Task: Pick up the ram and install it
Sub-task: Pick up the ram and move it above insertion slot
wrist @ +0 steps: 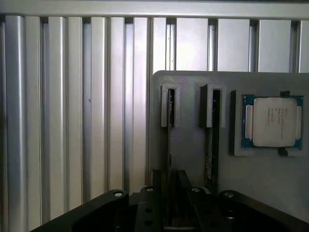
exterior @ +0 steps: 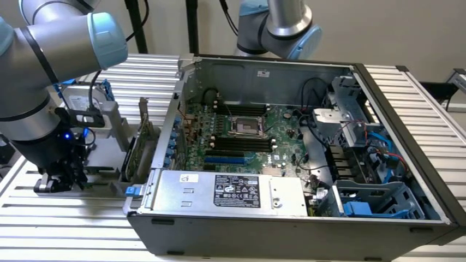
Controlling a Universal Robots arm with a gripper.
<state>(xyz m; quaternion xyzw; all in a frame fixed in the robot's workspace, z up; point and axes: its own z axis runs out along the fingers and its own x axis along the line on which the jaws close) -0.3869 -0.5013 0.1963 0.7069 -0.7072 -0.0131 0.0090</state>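
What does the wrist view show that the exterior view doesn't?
Wrist view: the ram standing edge-on in a grey holder, a second stick beside it, and a CPU seated in the holder's recess. Exterior view: the open PC case, its motherboard with black memory slots, and the power supply. Both: the gripper at the holder, and the ribbed metal table.

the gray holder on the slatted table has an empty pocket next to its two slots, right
Not quite. The pocket is not empty: a processor chip sits in it, next to the two slots of the gray holder on the slatted table. The wrist view shows it.
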